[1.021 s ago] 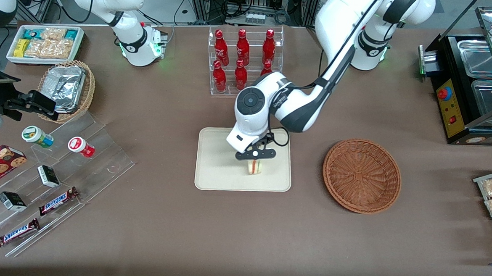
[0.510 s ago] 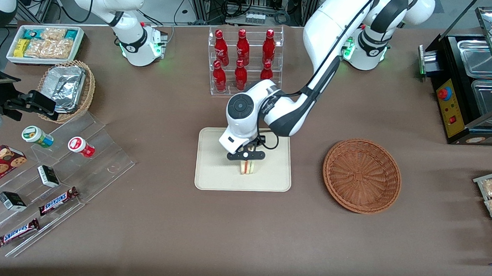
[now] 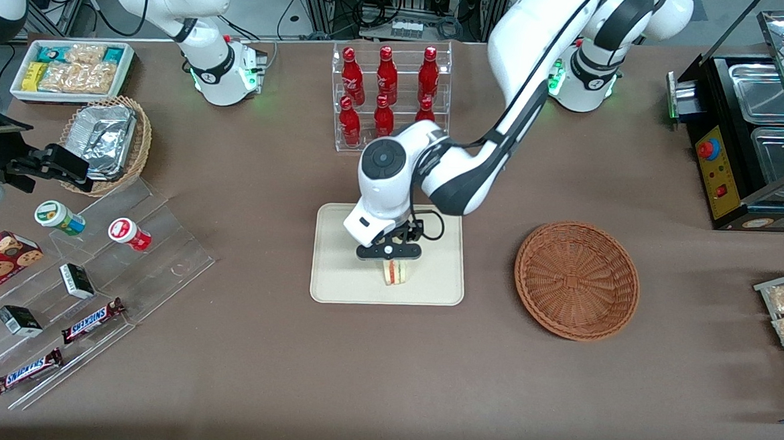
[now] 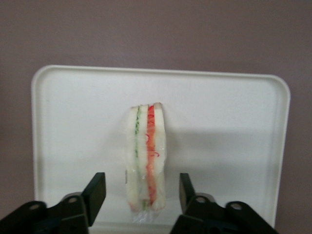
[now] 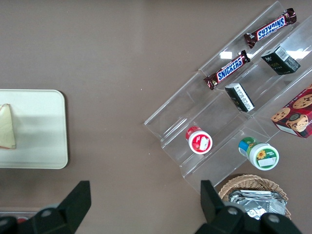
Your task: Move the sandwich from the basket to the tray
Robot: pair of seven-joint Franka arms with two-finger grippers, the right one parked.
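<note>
My gripper (image 3: 388, 252) hangs well above the tray (image 3: 335, 284), fingers spread wide w/ clear gaps each side of the sandwich (image 3: 395, 272), nothing held. Wrist view confirms: fingertips (image 4: 96, 189) apart, the sandwich (image 4: 146, 163) standing on edge on the tray (image 4: 68, 112) between them, touching neither.

Vs. half a sec ago: I had it pinched, carried toward the tray's middle; now the jaws have let go and my wrist is no higher. The sandwich sits on the tray, at about tray centre, leaning slightly but upright.

The basket (image 3: 577, 280) lies well apart from the tray, toward my arm's end of the table, w/ nothing in it.

My read: transfer is basically done. What's left is to pull straight up w/o brushing the sandwich, since it's on a narrow edge and could tip.
</note>
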